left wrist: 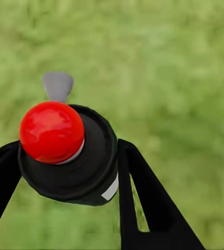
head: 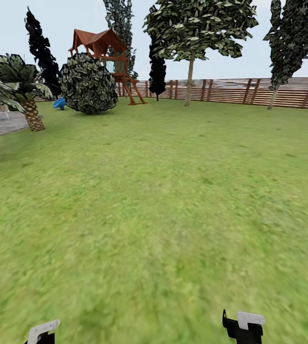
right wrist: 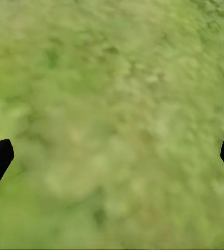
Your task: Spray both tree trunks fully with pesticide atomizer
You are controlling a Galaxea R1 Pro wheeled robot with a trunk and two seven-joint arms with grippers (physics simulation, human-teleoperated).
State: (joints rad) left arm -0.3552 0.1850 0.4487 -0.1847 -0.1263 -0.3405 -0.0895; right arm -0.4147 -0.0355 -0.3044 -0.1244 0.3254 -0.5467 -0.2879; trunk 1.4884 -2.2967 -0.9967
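Both palms (head: 10, 91) and the right gripper (right wrist: 112, 156) are cut off by frame edges.

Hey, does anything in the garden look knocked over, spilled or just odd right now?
Nothing stands out. The lawn is unbroken, the fence and playset stand upright, and the left hand holds the atomizer with no visible spill.

Broad green lawn (head: 163, 191) carries a round shrub (head: 88, 83), short palms (head: 22, 86), a wooden play tower (head: 108, 57) and pale-trunked trees (head: 190, 71) by the slat fence (head: 249, 91)
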